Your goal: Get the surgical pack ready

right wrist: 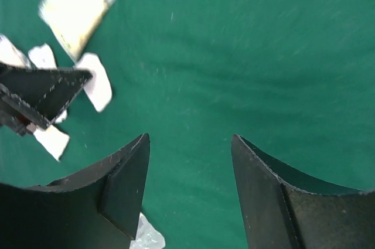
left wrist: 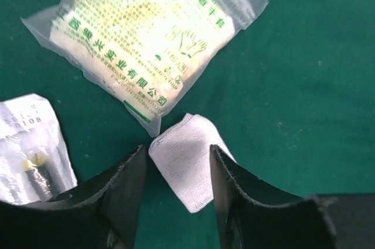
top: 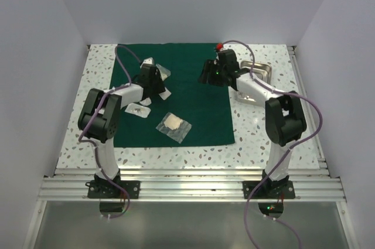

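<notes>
1. From above: the dark green cloth [top: 199, 114] lies spread flat across the speckled table [top: 76, 137]. The steel tray [top: 262, 68] sits on bare tabletop beside the cloth's far right corner. A clear gauze pouch [top: 173, 126] rests near the cloth's front edge. The left gripper [top: 157, 88] is low over packets at the cloth's left side, and the right gripper [top: 208, 74] is over its right side, toward the back.
2. Left wrist: the jaws stand parted, with a white gauze square [left wrist: 187, 167] lying flat on the cloth between them. A printed pouch [left wrist: 146, 32] lies just beyond it.
3. Right wrist: the jaws are spread, released, with only green cloth between the fingers [right wrist: 126, 173].
</notes>
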### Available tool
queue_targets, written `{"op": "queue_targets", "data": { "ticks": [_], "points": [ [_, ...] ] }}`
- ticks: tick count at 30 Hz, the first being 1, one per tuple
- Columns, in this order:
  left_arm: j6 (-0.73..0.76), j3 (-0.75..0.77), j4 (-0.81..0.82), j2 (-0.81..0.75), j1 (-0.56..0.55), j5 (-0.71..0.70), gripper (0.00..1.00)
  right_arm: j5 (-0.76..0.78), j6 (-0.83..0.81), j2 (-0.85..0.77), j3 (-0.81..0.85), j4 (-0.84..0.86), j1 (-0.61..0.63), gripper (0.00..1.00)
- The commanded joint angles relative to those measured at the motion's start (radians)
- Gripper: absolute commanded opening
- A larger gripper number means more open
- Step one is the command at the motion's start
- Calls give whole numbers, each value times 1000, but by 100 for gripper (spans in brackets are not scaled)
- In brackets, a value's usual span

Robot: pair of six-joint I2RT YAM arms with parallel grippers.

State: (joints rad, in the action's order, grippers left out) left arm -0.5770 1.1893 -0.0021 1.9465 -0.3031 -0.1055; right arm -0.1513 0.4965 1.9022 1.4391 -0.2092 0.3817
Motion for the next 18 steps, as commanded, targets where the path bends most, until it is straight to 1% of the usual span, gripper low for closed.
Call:
{"op": "queue_targets", "data": {
  "ticks": [1,5,6,7,8,10,11,14,15,17,18],
  "points": [
    [3,32,13,32,9,24,48,-13,11,12,56,33,19,61],
    [-7,43,4,51,10,27,45,-14,14,20,52,37,25,59],
    [-7,39,4,51,10,30,40,-14,11,21,50,39,25,59],
    [-9,33,10,51,10,35,35,-14,10,20,46,37,26,58],
    [-7,32,22,52,10,38,23,-16,8,18,41,39,25,57],
    [-3,32,30,51,10,56,11,-22,7,15,23,48,25,57],
    [0,29,37,48,10,67,0,-21,8,12,17,53,25,56],
    [11,9,63,22,10,111,0,-56,1,6,-8,77,26,56],
    [12,0,73,-9,9,153,0,-73,-12,5,-11,96,25,56],
    [17,-37,102,-44,9,188,0,-148,-29,3,-26,120,25,56],
    [20,-52,112,-79,9,229,0,-175,-41,1,-32,157,25,57]
  ]
}}
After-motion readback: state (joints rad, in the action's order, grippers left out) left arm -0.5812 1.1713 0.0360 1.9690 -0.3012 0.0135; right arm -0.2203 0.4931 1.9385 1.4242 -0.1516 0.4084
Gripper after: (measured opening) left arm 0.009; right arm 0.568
